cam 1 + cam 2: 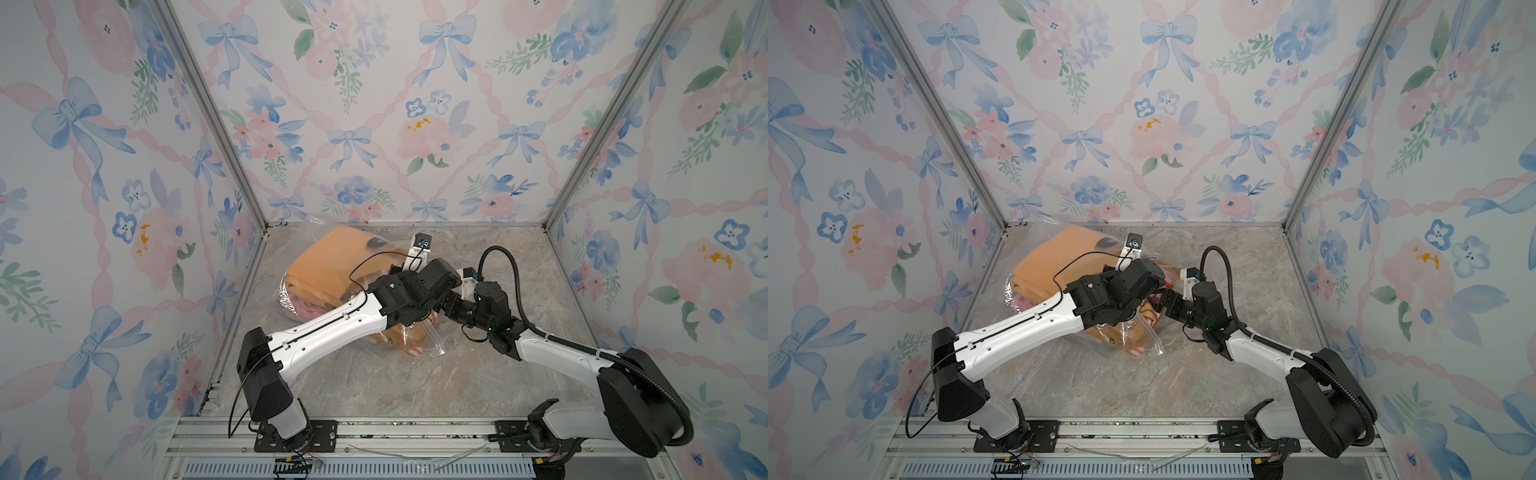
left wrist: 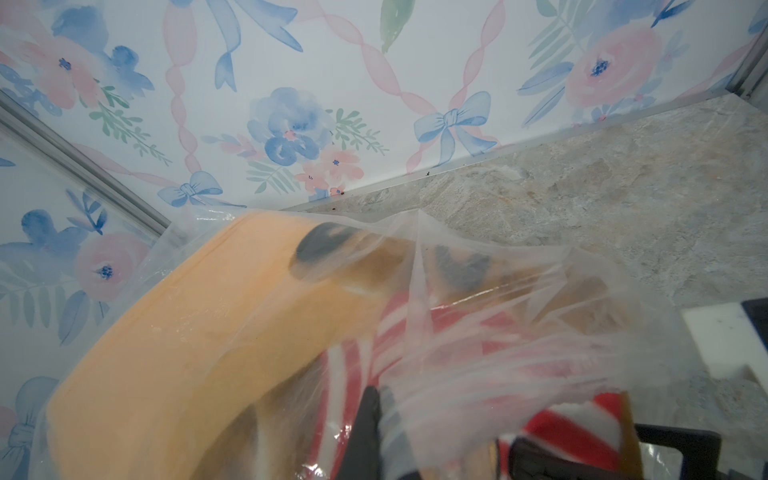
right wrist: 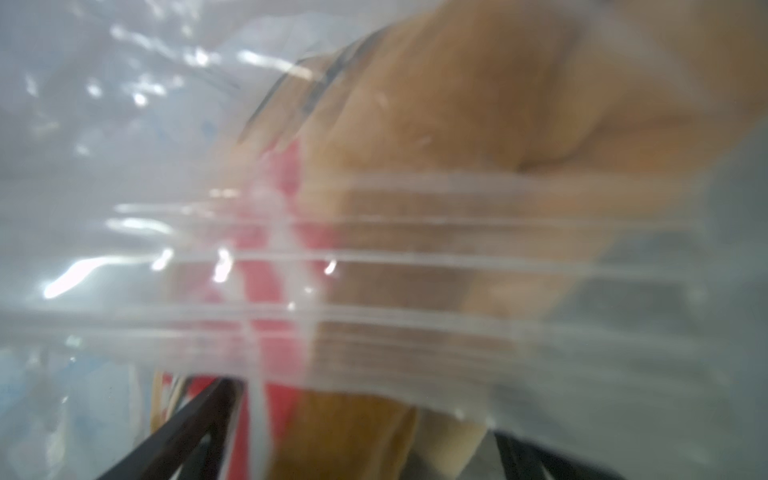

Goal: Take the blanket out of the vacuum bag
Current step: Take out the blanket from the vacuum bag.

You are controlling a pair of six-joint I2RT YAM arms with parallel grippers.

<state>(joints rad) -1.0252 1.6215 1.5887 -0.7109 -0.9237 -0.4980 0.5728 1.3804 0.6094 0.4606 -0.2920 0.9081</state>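
The blanket [image 1: 328,259], orange with red-and-white stripes at 1 end, looks pretty much all inside the vacuum bag [image 1: 430,349] in both top views. I can't tell whether the striped end pokes past the mouth at all.

The whole bundle lies on the marble table [image 1: 415,386], toward the far left corner, with the striped end and the bag's mouth facing the right side.

My left gripper [image 2: 377,401] is pinched together on a bunch of the bag's plastic, so the bag is anchored. The right gripper [image 1: 1163,302] has its jaws spread wide right at the mouth. The zip edge [image 3: 415,257] drapes across its wrist view, a blanket fold sits between the fingers, and nothing is clamped.

So I'd call it early: the bag seems open, with 0 blanket pulled clear. What's left is basically everything, meaning bite the fabric and drag it out while the left side holds.
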